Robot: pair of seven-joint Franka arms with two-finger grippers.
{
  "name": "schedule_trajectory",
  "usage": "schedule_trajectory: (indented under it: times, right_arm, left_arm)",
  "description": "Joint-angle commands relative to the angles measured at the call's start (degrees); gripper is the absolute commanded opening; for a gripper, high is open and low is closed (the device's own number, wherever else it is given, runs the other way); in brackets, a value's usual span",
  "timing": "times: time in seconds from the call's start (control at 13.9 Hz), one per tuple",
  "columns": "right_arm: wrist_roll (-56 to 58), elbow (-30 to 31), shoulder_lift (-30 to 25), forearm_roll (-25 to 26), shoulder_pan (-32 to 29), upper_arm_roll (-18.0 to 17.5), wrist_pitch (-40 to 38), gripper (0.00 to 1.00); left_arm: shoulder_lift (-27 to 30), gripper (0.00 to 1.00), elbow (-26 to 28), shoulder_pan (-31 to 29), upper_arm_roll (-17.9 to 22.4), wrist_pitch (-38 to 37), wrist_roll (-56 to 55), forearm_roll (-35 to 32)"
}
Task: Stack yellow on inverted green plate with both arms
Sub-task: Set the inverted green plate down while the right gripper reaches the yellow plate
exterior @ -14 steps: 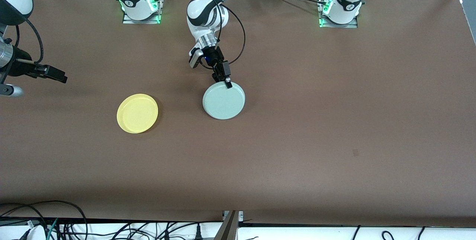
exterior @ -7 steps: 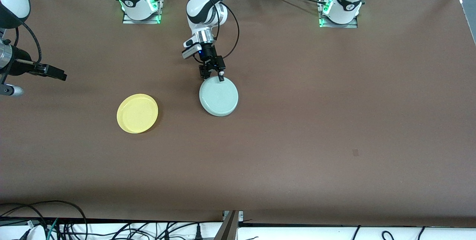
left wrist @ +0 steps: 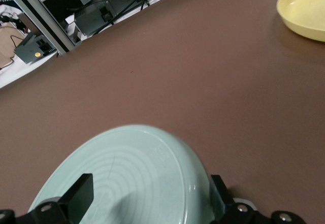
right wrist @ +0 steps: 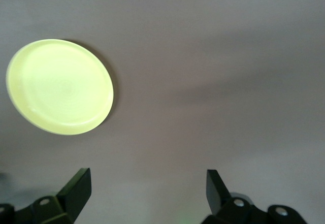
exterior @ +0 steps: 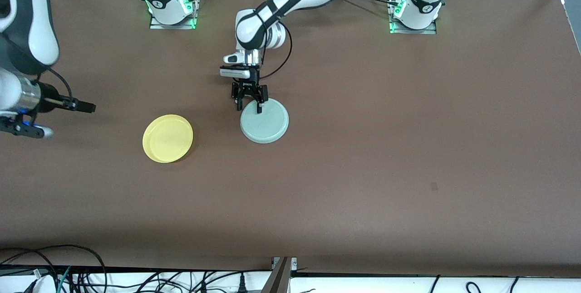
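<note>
The pale green plate (exterior: 264,120) lies upside down on the table's middle; its ringed underside shows in the left wrist view (left wrist: 132,173). My left gripper (exterior: 248,104) is open just over the plate's rim on the side toward the robots' bases, and it holds nothing. In the left wrist view (left wrist: 150,198) the plate lies between its spread fingers (left wrist: 78,196). The yellow plate (exterior: 167,138) sits upright toward the right arm's end, and shows in both wrist views (left wrist: 304,8) (right wrist: 60,86). My right gripper (exterior: 87,107) (right wrist: 147,188) is open and empty, apart from the yellow plate.
The brown table (exterior: 363,170) is bare around both plates. The arm bases (exterior: 171,7) (exterior: 414,12) stand along the edge farthest from the camera. Cables (exterior: 68,275) hang below the edge nearest to it.
My left gripper has turned and opened at the green plate's rim. The plate has shifted slightly toward the right arm's end and lies flat. My right gripper has moved closer to the yellow plate.
</note>
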State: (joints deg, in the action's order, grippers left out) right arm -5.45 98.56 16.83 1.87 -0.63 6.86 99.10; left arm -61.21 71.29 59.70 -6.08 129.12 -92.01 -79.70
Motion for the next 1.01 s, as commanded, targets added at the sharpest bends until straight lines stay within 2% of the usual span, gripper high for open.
schedule_trajectory:
  times: [0.0, 0.14, 0.29, 0.43, 0.65, 0.86, 0.94]
  right_arm:
    - [-0.3, -0.2, 3.9, -0.7, -0.2, -0.4, 1.9, 1.0]
    - [0.3, 3.5, 3.7, -0.7, 0.2, -0.8, 6.2, 1.0]
    - [0.5, 8.8, 2.0, -0.7, 0.2, -3.3, 12.6, 1.0]
    - [0.6, 13.9, 1.0, -0.7, 0.2, -3.7, 17.9, 1.0]
    - [1.4, 24.2, -0.7, -0.7, 0.2, -4.2, 32.2, 1.0]
    - [0.5, 30.2, 0.4, -1.1, 0.1, -4.3, 47.6, 1.0]
    - [0.3, 31.9, 1.8, -3.0, 0.1, -4.3, 53.0, 1.0]
  left_arm:
    - [1.9, 1.0, 0.4, -1.9, -1.6, 1.7, -0.8, 5.1]
    - [2.8, 1.0, 0.2, -4.9, -4.2, 1.8, 0.2, 12.3]
    - [4.5, 1.0, -0.1, -7.0, -7.3, 1.7, 0.2, 16.9]
    - [6.5, 1.0, 0.0, -9.7, -10.0, 1.6, 1.0, 24.6]
    - [10.0, 1.0, 0.2, -12.0, -10.1, 1.0, 7.0, 33.7]
    - [13.6, 1.0, 0.2, -14.8, -10.2, 0.1, 12.2, 44.9]
    - [14.7, 1.0, 0.0, -16.3, -10.3, -1.6, 13.2, 48.4]
